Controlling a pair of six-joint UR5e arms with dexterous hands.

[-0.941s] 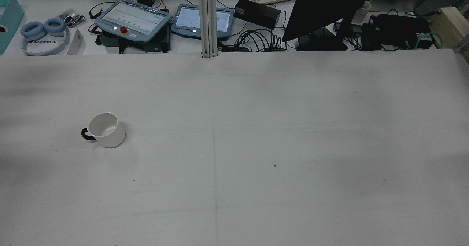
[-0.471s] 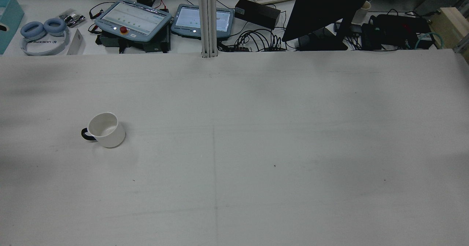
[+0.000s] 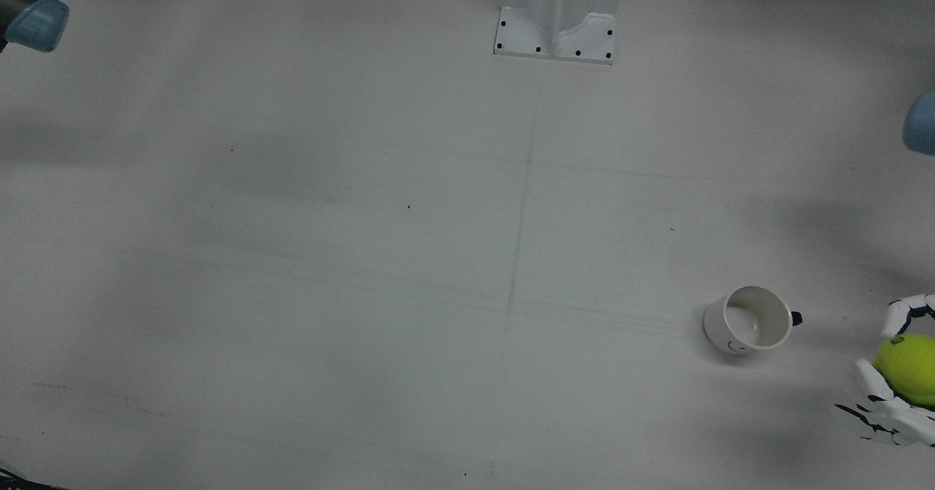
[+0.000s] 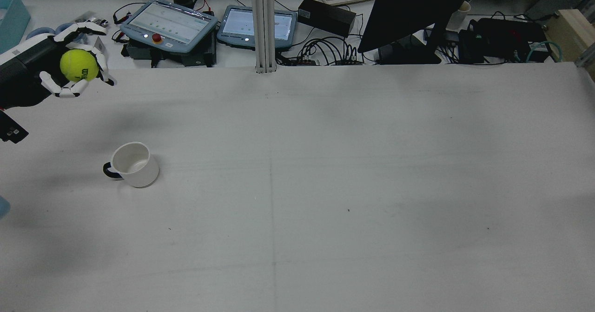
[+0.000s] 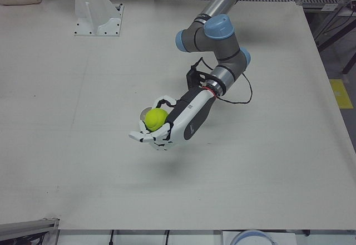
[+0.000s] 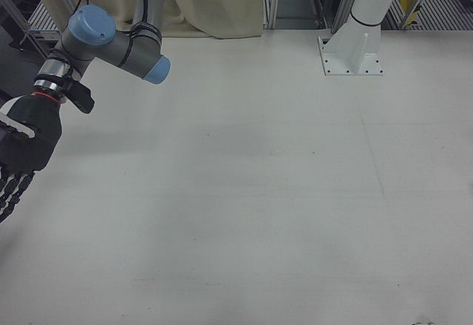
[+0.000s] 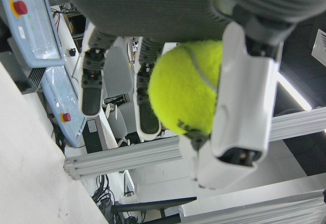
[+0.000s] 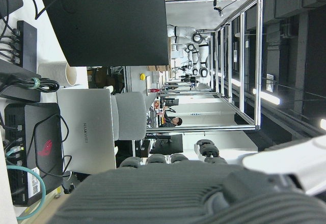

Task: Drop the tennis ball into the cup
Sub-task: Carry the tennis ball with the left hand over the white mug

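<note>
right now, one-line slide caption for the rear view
Left hand holds the ball above the table, short of the upright cup.

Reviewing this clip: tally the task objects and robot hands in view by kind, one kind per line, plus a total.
Yellow-green felt tennis ball, held in the left hand: 1
White ceramic cup with a black handle, standing on the table: 1
Robot hands, left hand and right hand: 2
Total: 4

Front view straight down; rear opposite; both share cup [image 3: 749, 320].
</note>
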